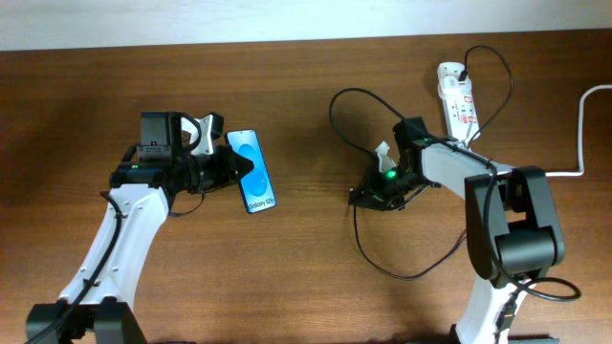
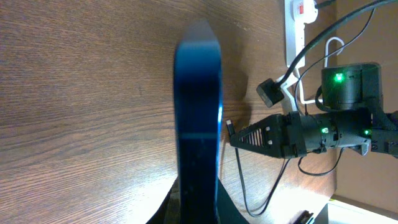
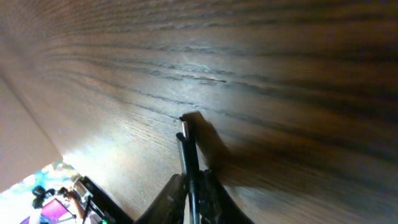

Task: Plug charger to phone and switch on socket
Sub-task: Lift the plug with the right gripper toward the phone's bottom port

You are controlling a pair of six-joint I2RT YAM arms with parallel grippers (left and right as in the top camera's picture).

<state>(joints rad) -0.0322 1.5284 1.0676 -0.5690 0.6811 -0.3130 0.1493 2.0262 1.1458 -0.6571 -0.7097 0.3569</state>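
Left of counter [image 1: 287, 76]: phone [image 1: 251, 172], screen up, set at a slight angle, well apart from the right jaws.
Left jaws: clenched on the phone's left long edge; from the left wrist it shows edge-on as a dark blue band.
Phone resting or lifted: cannot tell.
Middle of counter: right jaws, clenched on the charger [image 1: 382, 269] just behind its plug tip [image 3: 185, 129].
Plug tip: pokes out ahead of the jaws, close to the wood; touching or not, cannot tell.
Charger run: black loops around the right arm [image 1: 449, 167], one reaching up to the socket [image 1: 457, 100].
Far right: socket, white with red marks, black cable entering its far end; white lead [image 1: 583, 124] curves off beside it.
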